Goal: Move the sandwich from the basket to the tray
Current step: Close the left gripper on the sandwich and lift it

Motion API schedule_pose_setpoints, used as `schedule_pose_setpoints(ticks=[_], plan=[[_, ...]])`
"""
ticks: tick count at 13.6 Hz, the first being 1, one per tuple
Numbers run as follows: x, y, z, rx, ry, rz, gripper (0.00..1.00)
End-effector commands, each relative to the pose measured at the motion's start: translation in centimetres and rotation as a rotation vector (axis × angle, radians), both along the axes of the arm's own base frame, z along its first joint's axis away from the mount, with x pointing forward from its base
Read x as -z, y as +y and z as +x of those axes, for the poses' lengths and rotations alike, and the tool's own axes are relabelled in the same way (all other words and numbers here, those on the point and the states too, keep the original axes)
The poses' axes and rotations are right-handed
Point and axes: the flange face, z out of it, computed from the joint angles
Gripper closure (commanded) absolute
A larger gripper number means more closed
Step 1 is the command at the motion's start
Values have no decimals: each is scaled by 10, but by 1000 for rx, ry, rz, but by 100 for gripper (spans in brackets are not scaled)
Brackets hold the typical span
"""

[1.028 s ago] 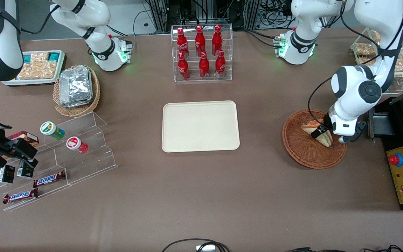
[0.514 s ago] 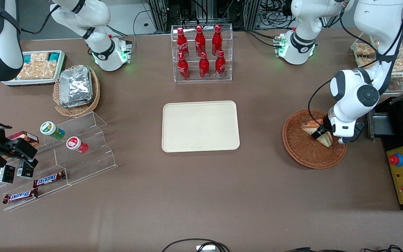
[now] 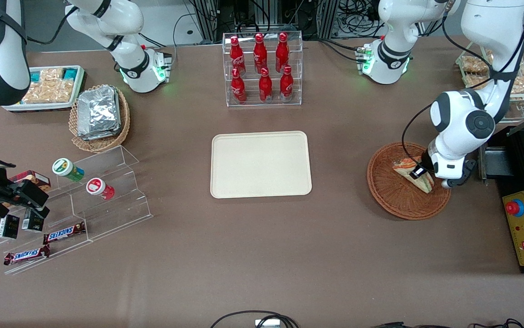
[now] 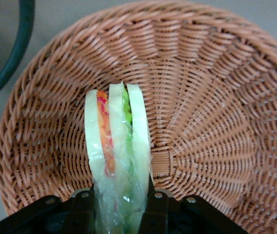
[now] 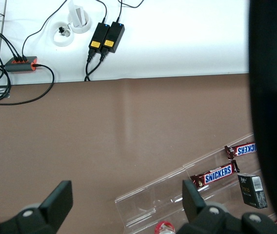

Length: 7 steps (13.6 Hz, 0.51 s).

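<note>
Sandwich wedge of white bread, clear-wrapped (image 4: pixel 117 146), stands on edge in the round reddish-brown wicker basket (image 4: pixel 216 112), its long axis running straight out from the left gripper (image 4: pixel 119 207), whose jaws are clamped on its flat bread faces.

A clear rack (image 3: pixel 262 68) holds six red bottles in two rows. Toward the parked arm's end of the table sits a small tan basket (image 3: pixel 123 120) of foil packs (image 3: pixel 99 113), with a white snack tray (image 3: pixel 48 89) beside it. Nearer the front camera, a stepped acrylic stand (image 3: pixel 111 200) carries two lidded tubs – one green-topped (image 3: pixel 67 169), one red-topped (image 3: pixel 99 188) – two Snickers bars (image 3: pixel 63 233) and small black boxes (image 3: pixel 8 226). A yellow control panel (image 3: pixel 523 228) lies at the working arm's end.
</note>
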Motion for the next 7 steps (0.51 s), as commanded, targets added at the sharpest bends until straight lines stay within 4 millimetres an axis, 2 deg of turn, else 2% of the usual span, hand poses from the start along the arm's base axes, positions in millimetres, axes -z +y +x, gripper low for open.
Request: schedule_pose_setpoints(ticks=[1, 4, 7], plan=[[-49, -6, 3, 17, -17, 11, 100], [-99, -24, 16, 47, -43, 16, 100], [-154, -69, 37, 113, -35, 18, 100]])
